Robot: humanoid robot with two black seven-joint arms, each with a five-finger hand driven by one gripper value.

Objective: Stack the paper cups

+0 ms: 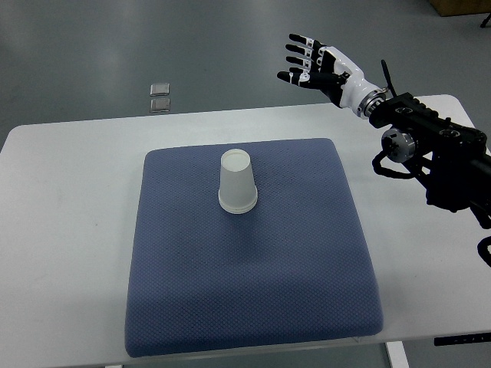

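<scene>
White paper cup stack [237, 182] stood upside down, rim on the blue cushion pad [253, 307], a bit toward 12 o'clock of the pad's middle; whether it was one cup or several nested, could not tell. Right hand [314, 66] hung in the air out at about 1 o'clock from the cups, well apart, fingers spread wide and holding nothing, arm coming in from 3 o'clock over the white table [69, 230]. Two small clear squares [160, 97] lay on the grey floor at about 11 o'clock beyond the table's far edge.

The right arm [453, 165] runs off frame; two floor objects [160, 96] too small to identify.
</scene>
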